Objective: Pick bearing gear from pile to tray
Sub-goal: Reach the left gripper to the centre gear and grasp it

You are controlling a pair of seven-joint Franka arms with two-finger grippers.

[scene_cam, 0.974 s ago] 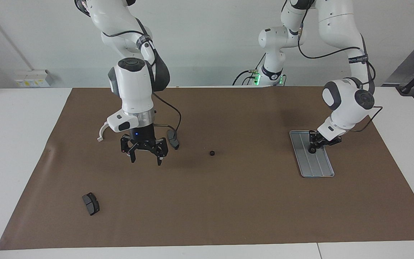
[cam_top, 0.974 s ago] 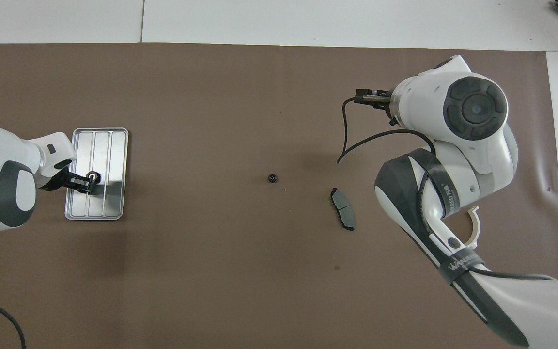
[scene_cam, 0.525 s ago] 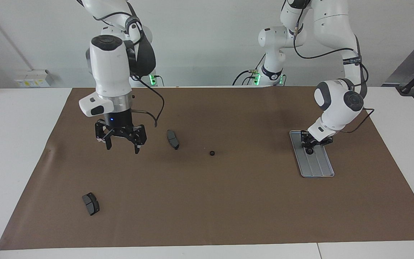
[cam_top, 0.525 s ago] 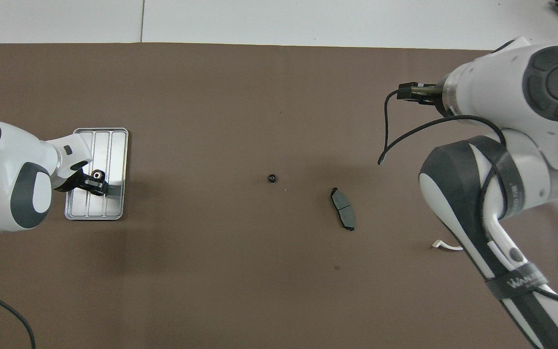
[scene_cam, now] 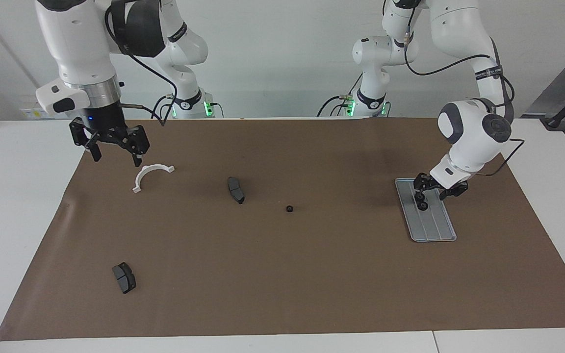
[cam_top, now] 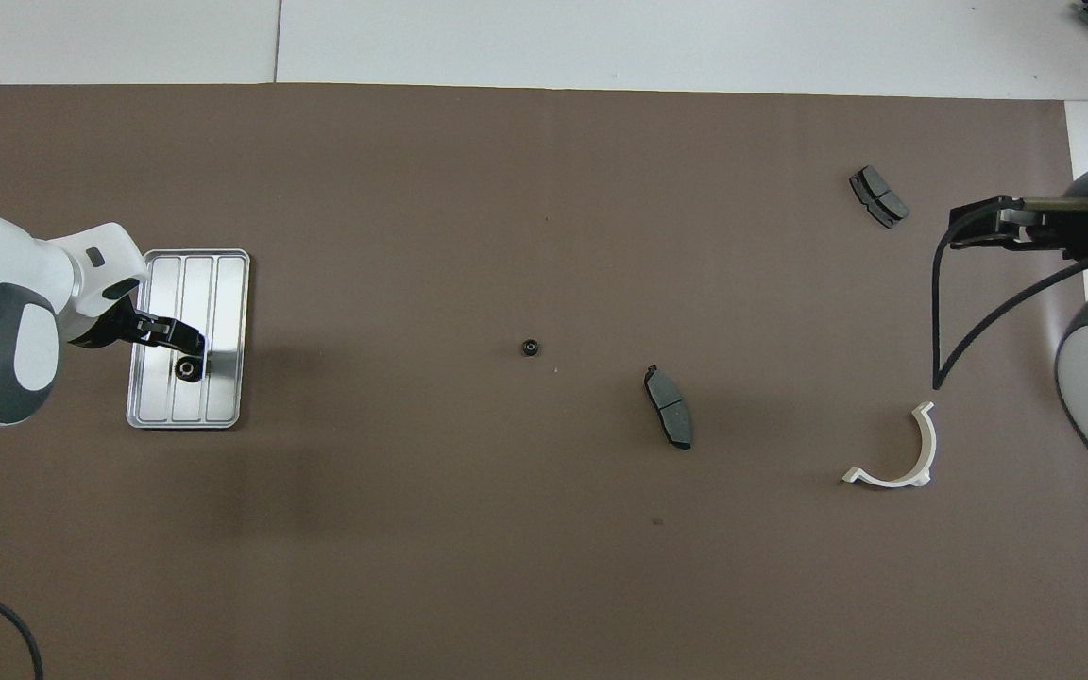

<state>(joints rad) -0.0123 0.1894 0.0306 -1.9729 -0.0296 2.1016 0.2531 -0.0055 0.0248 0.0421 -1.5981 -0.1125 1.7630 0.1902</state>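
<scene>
A small black gear lies on the silver grooved tray at the left arm's end of the table. Just above it my left gripper stands open, its fingers off the gear. A second black gear sits alone mid-mat. The pile's other parts lie scattered: a white half-ring bracket and two dark curved pads. My right gripper hangs open and empty, raised over the mat's corner next to the bracket.
A brown mat covers most of the white table. One pad lies between the lone gear and the bracket. The other pad lies farther from the robots, toward the right arm's end.
The left gripper opened and the gear now rests on the tray. The right arm rose and swung toward its own end of the table, uncovering the white bracket.
</scene>
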